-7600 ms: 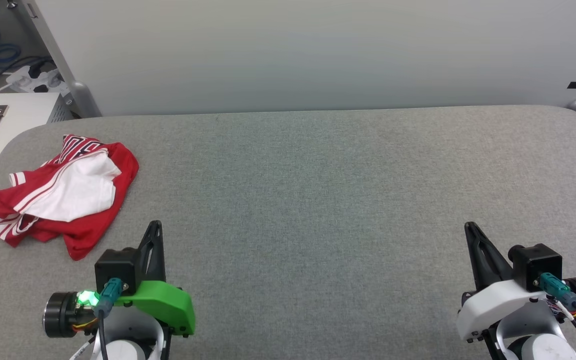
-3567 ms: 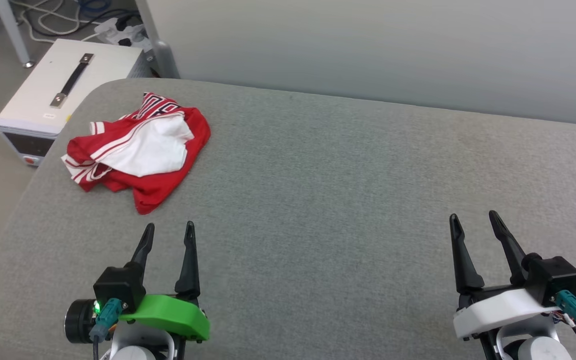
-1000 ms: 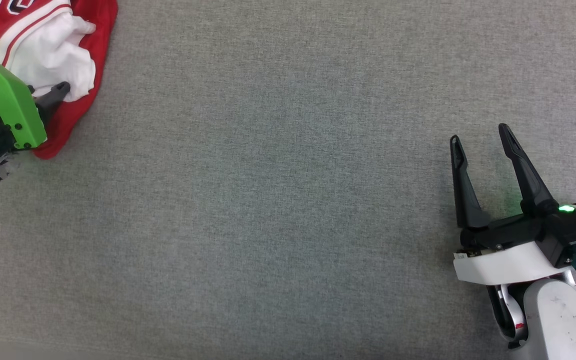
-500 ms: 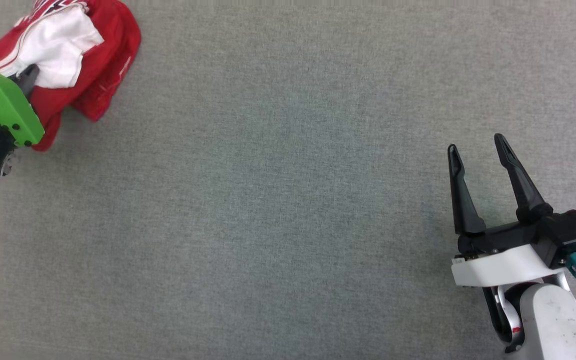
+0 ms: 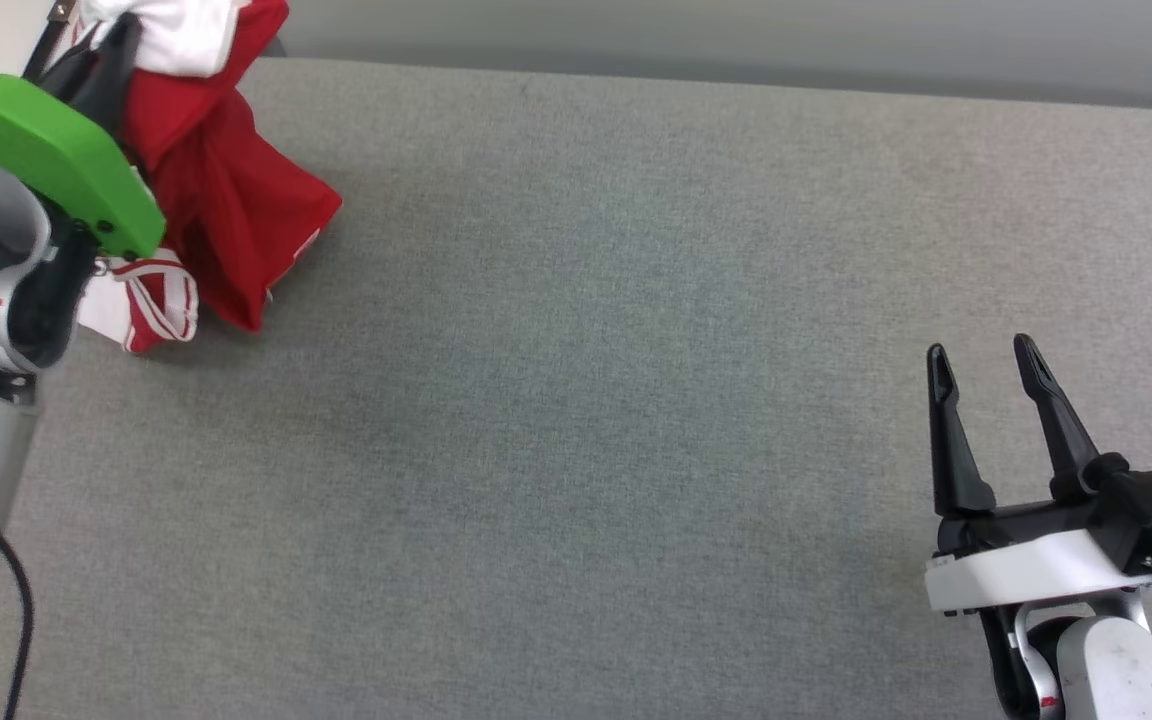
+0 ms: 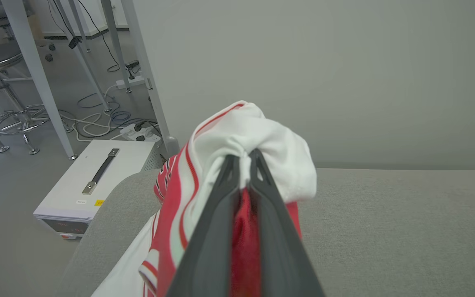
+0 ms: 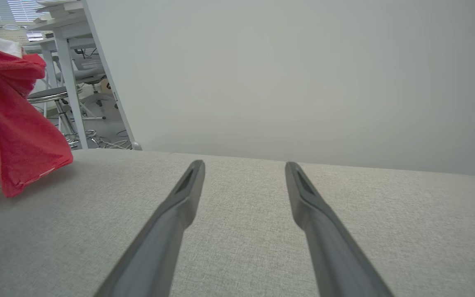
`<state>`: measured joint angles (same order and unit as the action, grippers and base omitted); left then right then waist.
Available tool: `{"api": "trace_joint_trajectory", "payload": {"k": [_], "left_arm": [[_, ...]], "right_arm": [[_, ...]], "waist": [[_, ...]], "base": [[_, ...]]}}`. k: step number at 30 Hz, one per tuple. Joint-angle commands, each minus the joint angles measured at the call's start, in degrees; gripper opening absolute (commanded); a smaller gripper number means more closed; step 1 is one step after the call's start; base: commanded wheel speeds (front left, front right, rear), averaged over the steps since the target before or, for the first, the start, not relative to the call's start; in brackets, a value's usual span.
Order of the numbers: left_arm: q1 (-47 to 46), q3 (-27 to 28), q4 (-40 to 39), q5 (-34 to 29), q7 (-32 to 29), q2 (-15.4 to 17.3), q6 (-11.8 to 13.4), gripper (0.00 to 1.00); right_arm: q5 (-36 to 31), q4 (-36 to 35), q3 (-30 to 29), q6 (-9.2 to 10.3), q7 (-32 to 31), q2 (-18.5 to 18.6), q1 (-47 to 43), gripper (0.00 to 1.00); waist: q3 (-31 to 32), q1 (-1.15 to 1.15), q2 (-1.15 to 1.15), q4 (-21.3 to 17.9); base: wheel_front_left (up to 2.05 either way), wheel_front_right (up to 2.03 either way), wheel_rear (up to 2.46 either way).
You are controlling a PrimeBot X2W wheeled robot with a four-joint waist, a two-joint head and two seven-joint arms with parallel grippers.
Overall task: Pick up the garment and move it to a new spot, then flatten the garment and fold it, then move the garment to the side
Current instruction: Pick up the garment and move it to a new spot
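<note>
Head view: left jaws clenched on the red jersey (image 5: pixel 226 210), which hangs long-axis down over the tabletop's (image 5: pixel 586 400) far-left corner. Right jaws spread and empty, well apart at near right. Left wrist: white sleeve pinched at the tips. Right wrist: jersey far left, so the left arm carries.

The garment (image 5: pixel 226 200) runs past the top edge (its front bunched, unreadable)

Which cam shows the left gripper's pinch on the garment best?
Left wrist view: the left gripper is shut on the garment, white cloth bunched at the fingertips. Head view: the green cover partly hides the pinch. Right wrist view: a red fold at its left edge.
</note>
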<state>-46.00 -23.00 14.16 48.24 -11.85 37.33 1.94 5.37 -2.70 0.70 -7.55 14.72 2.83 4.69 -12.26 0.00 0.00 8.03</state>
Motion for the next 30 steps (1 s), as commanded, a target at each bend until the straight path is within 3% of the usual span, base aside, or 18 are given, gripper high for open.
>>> {"api": "trace_joint_trajectory", "payload": {"k": [1,5,10,20,25,26,27,30], "left_arm": [[0.9,-0.4,-1.7,-0.5,0.5,-1.6,0.9,0.00],[1.3,-2.6,-5.4,-1.4,1.5,-5.8,2.9,0.00],[0.7,-6.1,-4.5,-3.0,3.7,-11.6,3.5,0.00],[2.5,-17.9,7.0,-6.1,8.3,-28.8,2.9,0.00],[5.1,-24.7,14.9,-7.4,9.3,-33.2,1.1,0.00],[5.5,-26.3,16.7,-7.5,9.2,-33.7,0.7,0.79],[5.9,-27.8,18.2,-7.6,8.6,-33.9,0.5,1.00],[7.0,-33.2,21.7,-7.3,5.6,-34.4,-1.7,1.00]], "right_arm": [[0.5,0.1,-0.5,0.06,0.3,0.1,-0.6,1.00],[1.2,0.0,-2.1,0.06,0.3,0.1,-1.4,1.00],[1.4,-0.2,-3.5,0.06,0.3,0.1,-2.0,1.00],[2.4,-0.3,-6.3,0.06,0.3,0.1,-1.5,1.00],[3.0,-0.3,-6.4,0.06,0.3,0.1,-0.6,1.00],[3.1,-0.3,-6.3,0.06,0.3,0.1,-0.4,1.00],[3.1,-0.2,-6.2,0.06,0.3,0.1,-0.3,1.00],[3.4,0.0,-6.2,0.06,0.3,0.1,0.0,1.00]], "waist": [[4.4,0.00,0.00,-2.0],[6.2,0.00,0.00,-3.8],[7.1,0.00,0.00,-6.9],[6.0,0.00,0.00,-14.7],[4.3,0.00,0.00,-18.0],[3.9,0.00,0.00,-18.6],[3.7,0.00,0.00,-19.0],[3.0,0.00,0.00,-19.7]], "base": [[0.00,0.00,0.00],[0.00,0.00,0.00],[0.00,0.00,0.00],[0.00,0.00,0.00],[0.00,0.00,0.00],[0.00,0.00,0.00],[0.00,0.00,0.00],[0.00,0.00,0.00]]}}
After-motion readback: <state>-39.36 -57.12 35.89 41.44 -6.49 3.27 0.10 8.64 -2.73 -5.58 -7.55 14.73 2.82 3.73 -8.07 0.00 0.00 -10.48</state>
